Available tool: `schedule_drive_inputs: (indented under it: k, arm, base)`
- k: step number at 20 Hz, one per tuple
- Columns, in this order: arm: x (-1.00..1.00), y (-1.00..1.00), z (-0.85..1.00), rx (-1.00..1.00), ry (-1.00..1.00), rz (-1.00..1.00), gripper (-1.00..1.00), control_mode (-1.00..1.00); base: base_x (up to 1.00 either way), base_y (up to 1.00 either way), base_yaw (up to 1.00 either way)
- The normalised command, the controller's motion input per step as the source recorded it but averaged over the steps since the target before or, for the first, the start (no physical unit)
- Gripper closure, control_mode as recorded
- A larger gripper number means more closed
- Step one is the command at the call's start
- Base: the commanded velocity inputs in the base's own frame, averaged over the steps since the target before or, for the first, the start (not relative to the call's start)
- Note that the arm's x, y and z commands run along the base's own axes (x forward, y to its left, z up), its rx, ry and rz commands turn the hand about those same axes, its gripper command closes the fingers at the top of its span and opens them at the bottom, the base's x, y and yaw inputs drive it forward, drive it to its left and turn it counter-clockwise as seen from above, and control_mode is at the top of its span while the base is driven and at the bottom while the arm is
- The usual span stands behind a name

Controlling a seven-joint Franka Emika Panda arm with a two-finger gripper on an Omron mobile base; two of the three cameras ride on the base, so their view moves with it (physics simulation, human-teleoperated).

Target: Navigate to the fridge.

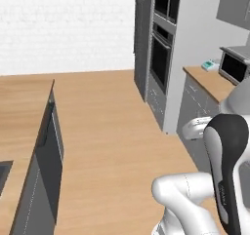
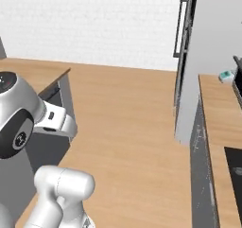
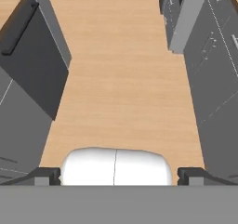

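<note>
The fridge stands at the far end of the right-hand wall run, past the tall oven unit. I see it nearly edge-on as a tall dark grey slab. A long vertical bar handle sticks out against the white brick wall in the right base view. Open wood floor lies between me and the fridge. My gripper points down at the floor in the hand view, open, its two fingertips far apart with nothing between them.
An island counter with a dark dishwasher panel lines the left side of the aisle. On the right, grey cabinets carry a wood counter with a microwave and a small teal object.
</note>
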Motion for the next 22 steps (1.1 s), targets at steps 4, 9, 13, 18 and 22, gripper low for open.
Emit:
schedule_drive_inputs:
  k: [4, 9, 13, 18, 22]
  arm:
    - [0.0, 0.0, 0.0, 0.0, 0.0, 0.0, -1.0, 1.0]
    - [0.0, 0.0, 0.0, 0.0, 0.0, 0.0, -1.0, 1.0]
    - [0.0, 0.0, 0.0, 0.0, 0.0, 0.0, -1.0, 1.0]
    - [0.0, 0.0, 0.0, 0.0, 0.0, 0.0, -1.0, 1.0]
    - [0.0, 0.0, 0.0, 0.0, 0.0, 0.0, -1.0, 1.0]
  base:
    - [1.0, 0.63, -0.02]
    - [1.0, 0.32, -0.01]
    - [1.0, 0.0, 0.0]
    - [1.0, -0.01, -0.01]
    - [1.0, 0.03, 0.0]
